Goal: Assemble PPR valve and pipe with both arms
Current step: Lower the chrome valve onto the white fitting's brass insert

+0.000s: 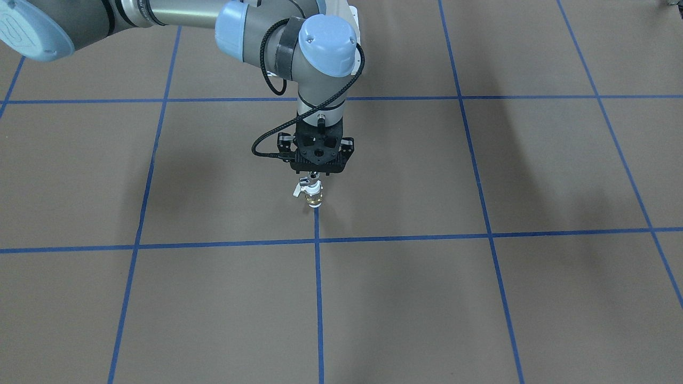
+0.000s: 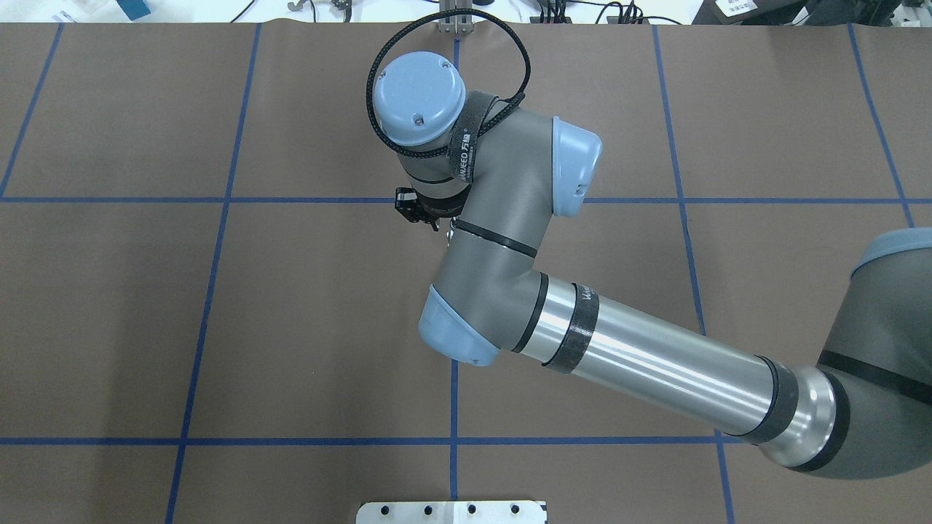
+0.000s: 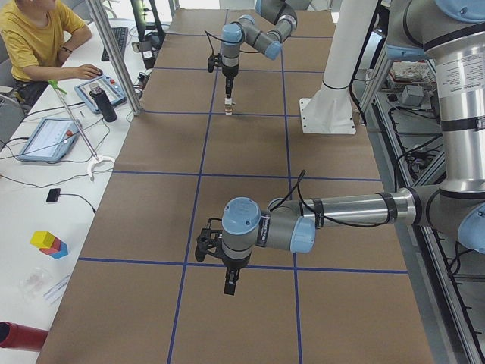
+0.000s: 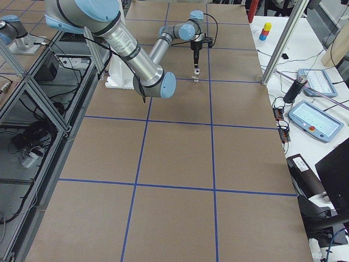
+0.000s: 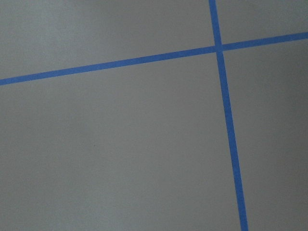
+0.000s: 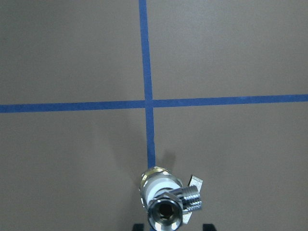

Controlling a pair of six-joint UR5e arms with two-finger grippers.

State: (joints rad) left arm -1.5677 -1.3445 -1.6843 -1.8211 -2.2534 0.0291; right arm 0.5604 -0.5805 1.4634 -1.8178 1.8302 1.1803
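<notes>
The PPR valve point(image 1: 314, 196) stands upright on the brown table at the end of a blue tape line, its small side lever pointing to the view's left. The silver pipe point(image 6: 166, 211) sits in its upper end. My right gripper point(image 1: 316, 175) points straight down over it. In the right wrist view its fingertips point(image 6: 138, 226) flank the pipe's head with small gaps, so it looks open. The valve point(image 3: 228, 108) also shows far off in the exterior left view. My left gripper point(image 3: 230, 285) hangs over bare table, far from the valve; I cannot tell if it is open or shut.
Blue tape lines point(image 5: 226, 120) grid the brown table. The white bolted pedestal point(image 3: 330, 114) stands at the robot's side. A person point(image 3: 34, 38) sits at a side bench with tablets, a black bottle point(image 3: 106, 102) and coloured blocks point(image 3: 49, 243).
</notes>
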